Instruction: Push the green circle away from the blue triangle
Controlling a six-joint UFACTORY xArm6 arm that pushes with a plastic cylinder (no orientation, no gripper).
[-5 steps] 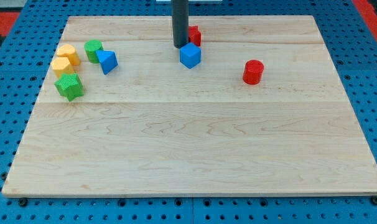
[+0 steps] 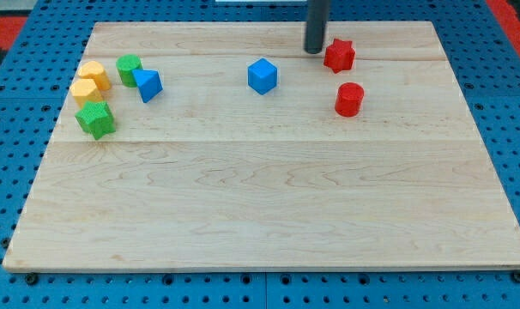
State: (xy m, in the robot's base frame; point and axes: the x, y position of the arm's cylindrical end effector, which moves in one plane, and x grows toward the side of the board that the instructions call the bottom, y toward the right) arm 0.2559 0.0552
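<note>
Nearest on the wooden board (image 2: 269,215), at the view's left, sits a green star block (image 2: 95,118), with two yellow blocks (image 2: 88,82) just behind it. Beyond them the green circle (image 2: 129,69) touches the blue triangle (image 2: 148,84) on its right; a blue cube (image 2: 262,75) and a red cylinder (image 2: 349,99) lie further right. Farthest back, my tip (image 2: 315,51), a bare rod with no jaws, stands just left of a red star block (image 2: 338,56), well apart from the green circle.
</note>
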